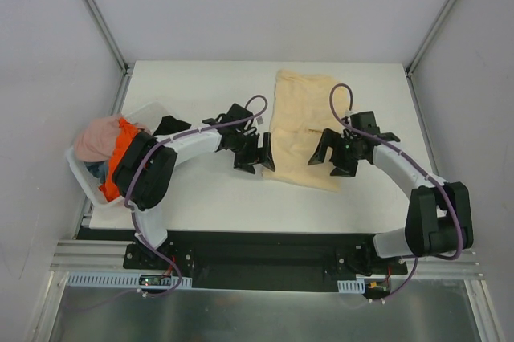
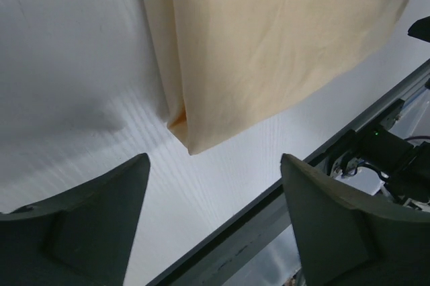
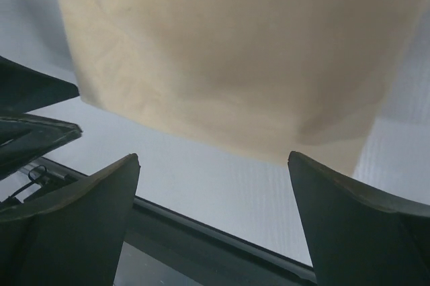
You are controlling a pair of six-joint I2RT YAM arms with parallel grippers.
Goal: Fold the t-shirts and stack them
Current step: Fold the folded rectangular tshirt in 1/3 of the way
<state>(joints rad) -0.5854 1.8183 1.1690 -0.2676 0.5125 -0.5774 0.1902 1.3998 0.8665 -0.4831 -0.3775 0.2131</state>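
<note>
A pale yellow-beige t-shirt (image 1: 301, 127) lies folded into a long strip on the white table, running from the far middle toward the near side. It also shows in the left wrist view (image 2: 269, 44) and in the right wrist view (image 3: 228, 51). My left gripper (image 1: 259, 154) is open and empty at the strip's near left edge. My right gripper (image 1: 331, 154) is open and empty at its near right edge. A dusty pink t-shirt (image 1: 98, 138), an orange one (image 1: 120, 156) and a black one (image 1: 171, 125) sit at the left in the basket.
A white plastic basket (image 1: 143, 112) stands at the table's left edge, partly under the left arm. The table's near edge and a metal rail (image 2: 282, 199) lie just beyond the shirt's near end. The left arm's gripper shows at the left in the right wrist view.
</note>
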